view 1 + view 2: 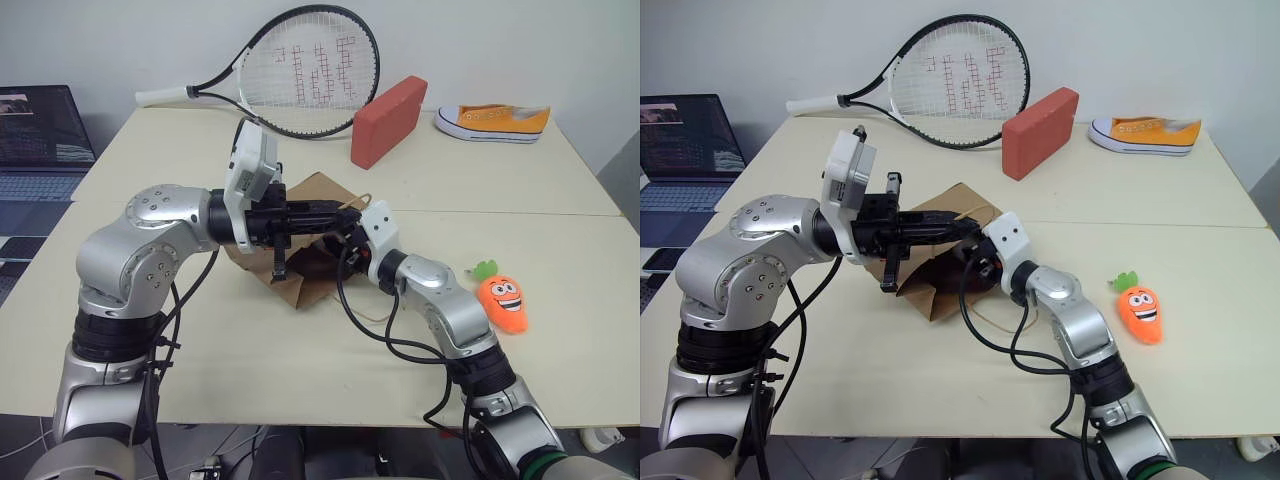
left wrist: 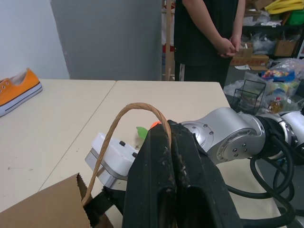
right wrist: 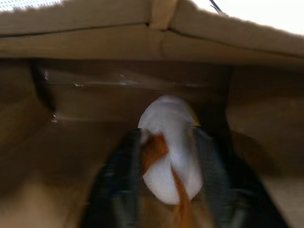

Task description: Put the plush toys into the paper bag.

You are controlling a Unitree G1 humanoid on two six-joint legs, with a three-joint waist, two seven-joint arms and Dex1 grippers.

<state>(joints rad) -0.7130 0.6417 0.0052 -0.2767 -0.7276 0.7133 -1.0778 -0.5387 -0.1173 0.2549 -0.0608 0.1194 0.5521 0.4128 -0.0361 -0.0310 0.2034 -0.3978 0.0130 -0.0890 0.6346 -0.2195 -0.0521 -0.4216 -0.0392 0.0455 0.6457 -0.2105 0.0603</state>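
The brown paper bag [image 1: 312, 188] lies on its side mid-table, mouth toward me. My left gripper [image 1: 322, 212] is shut on its tan cord handle [image 2: 127, 112] and holds the upper edge up. My right gripper [image 3: 167, 137] reaches level into the bag's mouth [image 1: 965, 258]. In the right wrist view the white egg plush [image 3: 167, 116], with orange legs, sits right at that gripper, deep inside the bag against its brown back wall. The orange carrot plush [image 1: 502, 297] with a green top lies on the table to the right of my right arm.
A tennis racket [image 1: 310, 70], a red block [image 1: 388, 120] and an orange-and-white sneaker [image 1: 493, 122] lie at the back of the table [image 1: 300, 380]. A laptop [image 1: 40, 140] stands off the left side. A person [image 2: 209, 38] stands beyond the table's right end.
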